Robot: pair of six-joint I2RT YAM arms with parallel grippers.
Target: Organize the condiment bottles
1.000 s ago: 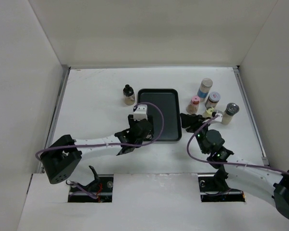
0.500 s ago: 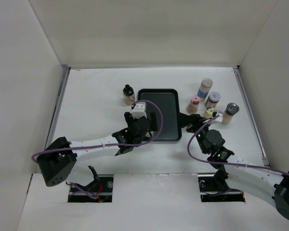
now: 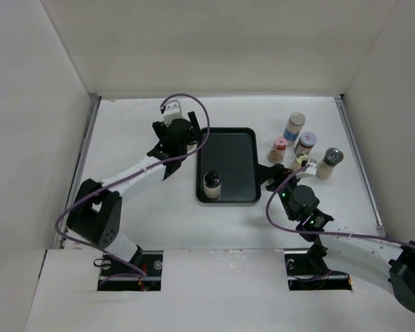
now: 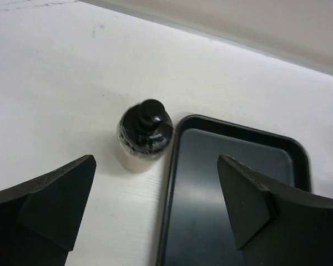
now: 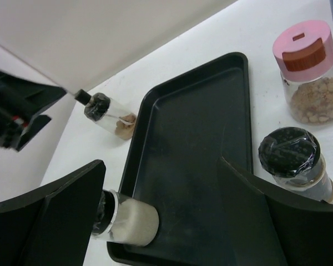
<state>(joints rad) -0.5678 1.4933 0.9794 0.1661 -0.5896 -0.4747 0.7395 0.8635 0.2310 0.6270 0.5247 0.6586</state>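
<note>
Right gripper [image 5: 162, 183]: fingers spread, empty, at tray [image 3: 238, 155] right edge. One bottle [image 3: 211, 185] stands in tray's near-left corner, your only one placed. Five bottles [image 3: 305, 144] wait on desk right of tray; possible sixth, can't tell. Far: left gripper [image 4: 155, 160] fingers apart, black-capped bottle [image 4: 144, 136] untouched ahead, beside tray's far-left corner. Count: one tray, seven bottles sure.

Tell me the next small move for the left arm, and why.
Probably lower the left gripper straight down over the black-capped bottle. Its fingers are open, with the bottle roughly centred in the gap between them and untouched. The bottle stands upright on the table just outside the tray.
</note>
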